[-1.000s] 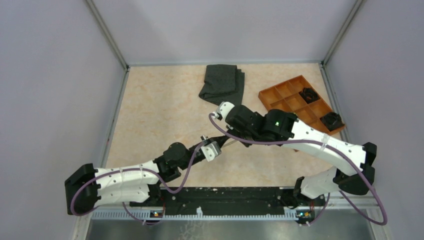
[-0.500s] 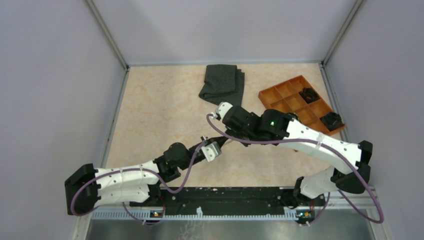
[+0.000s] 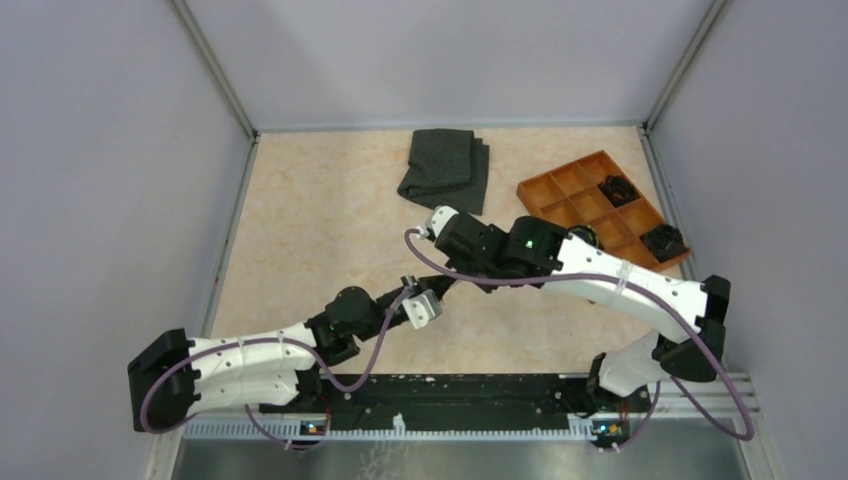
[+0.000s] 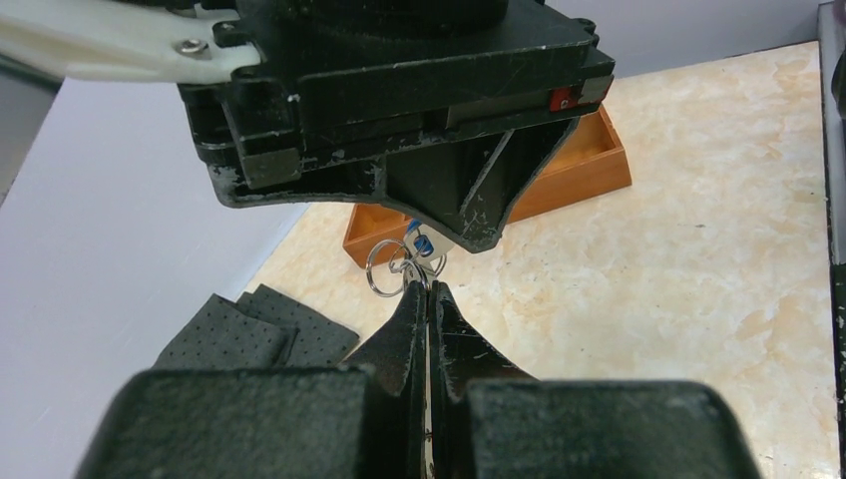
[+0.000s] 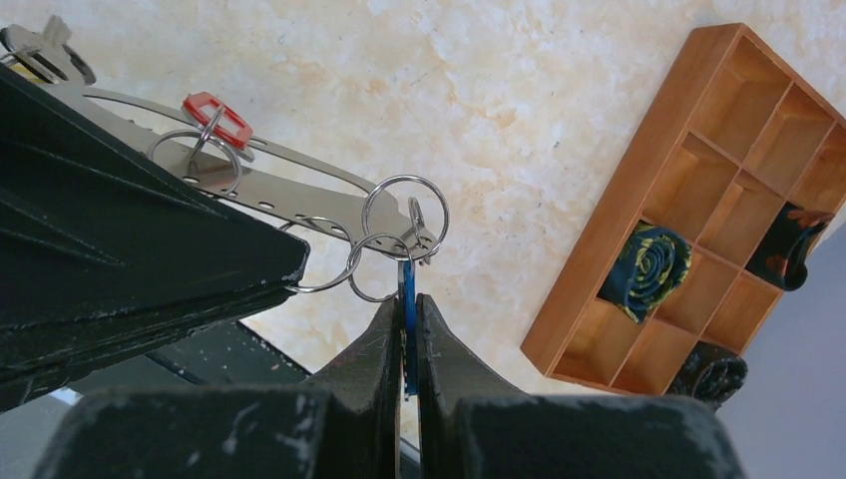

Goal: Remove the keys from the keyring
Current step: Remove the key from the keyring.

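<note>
Two grips: the left gripper (image 4: 427,299) clamps the keyring (image 5: 299,205) steady. The right gripper (image 5: 404,319) pinches the blue key (image 5: 407,284), probably to slide it off.

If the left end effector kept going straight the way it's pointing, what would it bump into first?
Probably the little metal rings just beyond the left end effector, then almost at once the right end effector, whose black body fills the view ahead. Depth is unclear, but the gap looks tiny.
</note>
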Controlling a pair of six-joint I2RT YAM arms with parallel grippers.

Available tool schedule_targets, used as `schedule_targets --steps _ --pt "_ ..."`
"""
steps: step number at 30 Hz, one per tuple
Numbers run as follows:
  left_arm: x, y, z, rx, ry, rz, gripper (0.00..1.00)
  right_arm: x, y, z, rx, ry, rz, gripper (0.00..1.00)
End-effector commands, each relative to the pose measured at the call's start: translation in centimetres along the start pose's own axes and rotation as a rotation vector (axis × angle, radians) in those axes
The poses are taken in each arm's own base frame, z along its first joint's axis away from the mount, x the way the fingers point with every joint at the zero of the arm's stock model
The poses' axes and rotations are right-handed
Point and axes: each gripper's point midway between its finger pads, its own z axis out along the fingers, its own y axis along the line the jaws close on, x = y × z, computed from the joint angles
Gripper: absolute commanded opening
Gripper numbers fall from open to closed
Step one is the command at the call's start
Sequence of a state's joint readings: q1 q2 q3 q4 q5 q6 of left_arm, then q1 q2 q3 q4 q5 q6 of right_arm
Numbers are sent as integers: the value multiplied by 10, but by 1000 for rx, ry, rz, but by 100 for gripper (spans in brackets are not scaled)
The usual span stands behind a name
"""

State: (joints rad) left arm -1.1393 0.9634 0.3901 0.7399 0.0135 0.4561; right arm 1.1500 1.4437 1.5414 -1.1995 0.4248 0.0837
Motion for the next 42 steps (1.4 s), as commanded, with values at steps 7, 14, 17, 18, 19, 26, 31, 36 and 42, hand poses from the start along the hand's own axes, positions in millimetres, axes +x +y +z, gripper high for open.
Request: schedule_targets --steps 7,14,17,18,19,26,31,36,42 --pt "-42 3 -4 -7 -191 -2 0 -10 -38 -13 161 -33 59 0" --pt "-25 18 -2 -128 -138 -115 0 -39 -36 -38 79 -174 108 0" --pt "-19 20 -1 -154 -125 -151 3 -48 -33 -47 37 -213 113 0" --pt "-18 21 0 -161 -121 -159 5 -49 -32 -49 27 -219 114 0" --pt "-17 21 1 -163 -116 -162 5 -51 -32 -51 19 -228 116 0" --pt "-13 22 12 -178 -93 -197 8 -55 -32 -55 9 -246 115 0" --pt "-14 24 17 -188 -94 -217 15 -57 -33 -56 10 -250 119 0" --pt "-14 25 19 -196 -93 -229 20 -57 -32 -56 9 -251 119 0" --pt "-22 29 17 -206 -120 -249 22 -57 -32 -56 11 -251 119 0"
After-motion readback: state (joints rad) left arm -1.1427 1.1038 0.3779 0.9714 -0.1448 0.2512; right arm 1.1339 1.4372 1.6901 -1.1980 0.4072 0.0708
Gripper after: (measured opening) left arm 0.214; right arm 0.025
